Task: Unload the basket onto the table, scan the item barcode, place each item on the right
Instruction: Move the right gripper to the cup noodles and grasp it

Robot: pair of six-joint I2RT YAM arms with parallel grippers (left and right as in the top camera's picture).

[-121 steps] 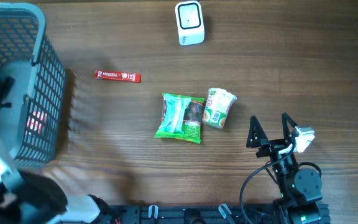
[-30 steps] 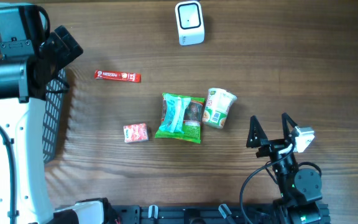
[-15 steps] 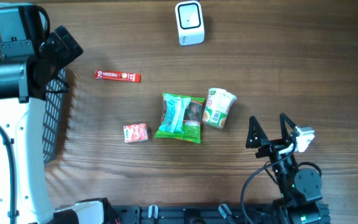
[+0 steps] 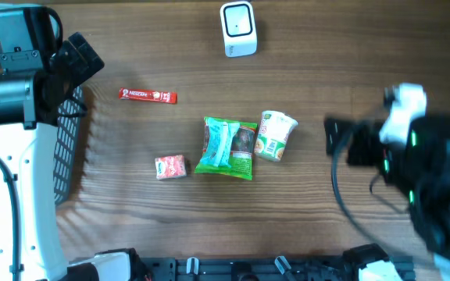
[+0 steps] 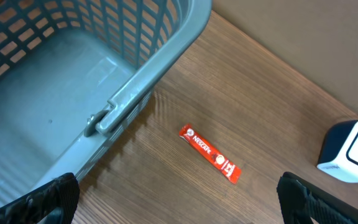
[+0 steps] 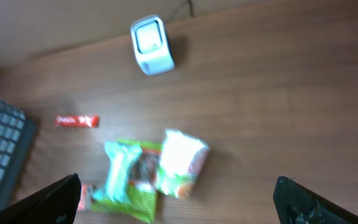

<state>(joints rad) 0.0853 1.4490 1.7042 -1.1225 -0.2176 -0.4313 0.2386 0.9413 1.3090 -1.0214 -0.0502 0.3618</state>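
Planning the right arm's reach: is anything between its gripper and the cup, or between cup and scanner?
Nothing visible: bare table separates the right gripper from the cup, and the cup from the scanner. The green packet lies on the cup's other side.

1. Snack bag (image 4: pixel 227 147) in the middle, with the cup (image 4: pixel 275 135) just beside it at 3 o'clock
2. Small packet (image 4: pixel 170 166) near it at 8 o'clock
3. Stick sachet (image 4: pixel 148 95) at 10 o'clock, scanner (image 4: pixel 238 29) at 12, both well apart
4. Basket (image 5: pixel 160 68) far out at 9 o'clock

White scanner (image 4: pixel 238 29) at far edge, green packet (image 4: pixel 229 147) mid-table
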